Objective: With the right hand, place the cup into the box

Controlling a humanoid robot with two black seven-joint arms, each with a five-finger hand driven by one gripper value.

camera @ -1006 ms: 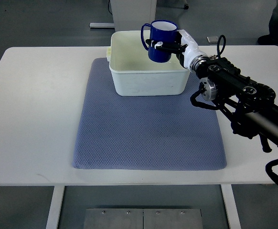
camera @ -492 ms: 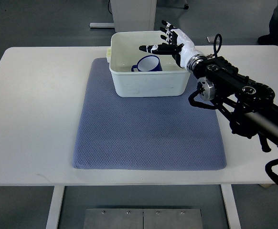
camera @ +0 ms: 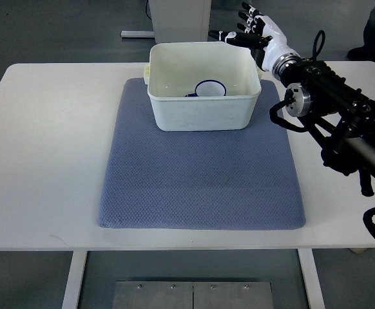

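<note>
- Surface [camera: 46,161], white and broad, fills most of what we see from above, its far corners lying below the top of the view.
- Mat [camera: 200,187], a blue-grey textured sheet, lies flat over the middle of the surface, running from under the box down toward the near edge.
- Arm [camera: 342,122], black and heavily jointed, enters from the right edge and slants up toward the far right corner of the box (we see cables looping along it).
- Box [camera: 200,112], a white rectangular tub, sits on the far end of the mat, its open top facing the camera.
- Right robot hand [camera: 255,32] hangs beyond the far right corner of the box, outside its rim, with fingers [camera: 229,37] spread apart and holding nothing; we see it clear of both box and cup.
- Cup [camera: 208,89], blue with a white inside, rests in the box near its front wall, mouth facing up; the wall hides its lower part, so we cannot tell whether it stands fully upright.
</note>
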